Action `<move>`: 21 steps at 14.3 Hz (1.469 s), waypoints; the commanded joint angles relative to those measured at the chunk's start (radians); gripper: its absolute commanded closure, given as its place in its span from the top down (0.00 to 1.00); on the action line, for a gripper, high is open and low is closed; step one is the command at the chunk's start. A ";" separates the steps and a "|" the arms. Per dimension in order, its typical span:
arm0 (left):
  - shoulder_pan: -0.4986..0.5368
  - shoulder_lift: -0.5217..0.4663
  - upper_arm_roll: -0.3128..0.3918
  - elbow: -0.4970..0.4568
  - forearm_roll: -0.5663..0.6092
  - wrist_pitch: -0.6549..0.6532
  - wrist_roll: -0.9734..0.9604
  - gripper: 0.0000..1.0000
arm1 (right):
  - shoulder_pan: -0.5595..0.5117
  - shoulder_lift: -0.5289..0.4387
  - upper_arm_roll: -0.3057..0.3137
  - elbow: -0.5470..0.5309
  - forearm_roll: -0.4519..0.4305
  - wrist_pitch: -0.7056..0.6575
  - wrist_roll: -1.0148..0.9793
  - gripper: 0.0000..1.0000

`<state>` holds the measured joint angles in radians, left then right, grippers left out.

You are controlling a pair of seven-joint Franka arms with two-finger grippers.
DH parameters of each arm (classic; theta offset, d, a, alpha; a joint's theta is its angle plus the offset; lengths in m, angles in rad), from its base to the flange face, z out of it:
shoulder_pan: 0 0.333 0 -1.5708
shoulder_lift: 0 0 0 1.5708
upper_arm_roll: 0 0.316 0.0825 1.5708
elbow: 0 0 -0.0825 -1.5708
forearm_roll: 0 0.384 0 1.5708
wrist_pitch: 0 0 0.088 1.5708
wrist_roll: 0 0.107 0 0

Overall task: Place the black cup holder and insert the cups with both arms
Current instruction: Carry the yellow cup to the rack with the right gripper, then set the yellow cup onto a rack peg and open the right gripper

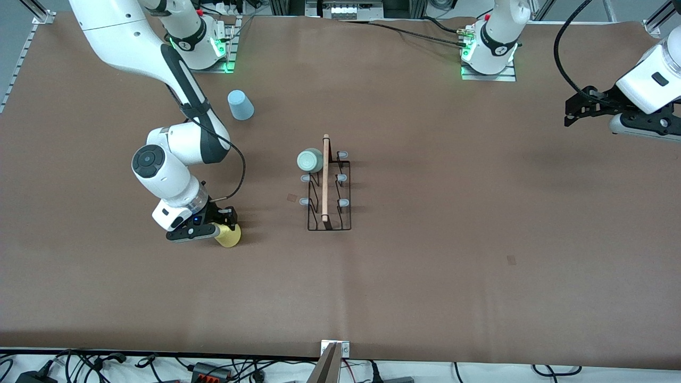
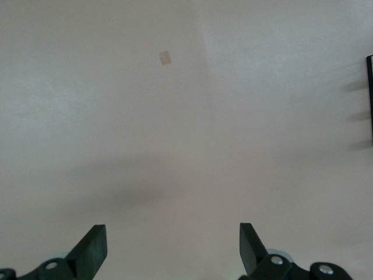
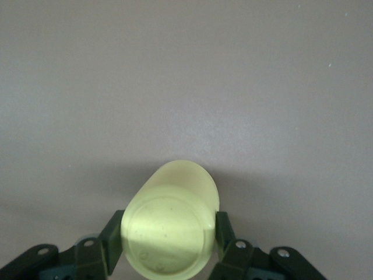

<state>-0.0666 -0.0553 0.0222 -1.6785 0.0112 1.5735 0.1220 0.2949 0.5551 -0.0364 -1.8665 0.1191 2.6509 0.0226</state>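
With the rack already set mid-surface, status:
Surface: brown paper-covered surface (image 1: 479,239).
Rack: black wire cup holder w/ wooden rod handle (image 1: 328,183); pale mint plastic cup (image 1: 310,160) on a peg.
Blue plastic cup (image 1: 240,105): loose, nr right arm base.
Right end effector (image 1: 221,230): pinching yellow plastic cup (image 1: 229,235) low by the surface, toward right arm's end.
Left end effector (image 1: 573,110): spread, empty, waits at its end.
Step tip: lift clear, tilt mouth onto a free peg.
Views: right wrist view shows fingers (image 3: 111,242) squeezing the cup (image 3: 169,224) sides.

R pincer (image 1: 227,227) grips yellow cup (image 1: 230,236).

Open table around black cup holder (image 1: 329,183), mint cup (image 1: 310,160) on one peg, five pegs free
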 commanded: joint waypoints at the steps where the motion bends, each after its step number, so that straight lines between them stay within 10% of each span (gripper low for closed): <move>1: 0.001 0.017 0.001 0.034 -0.028 -0.024 0.001 1.00 | 0.026 -0.044 -0.014 0.006 0.004 -0.041 0.002 0.15; 12: -0.004 0.017 0.002 0.037 -0.043 -0.024 -0.002 1.00 | 0.182 -0.242 0.098 0.058 -0.009 -0.252 0.779 0.14; 21: 0.008 0.028 0.004 0.040 -0.063 -0.040 -0.001 1.00 | 0.224 -0.190 0.105 0.073 -0.036 -0.187 0.812 0.14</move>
<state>-0.0645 -0.0512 0.0235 -1.6769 -0.0222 1.5593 0.1220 0.5097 0.3456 0.0689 -1.8062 0.1040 2.4368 0.8118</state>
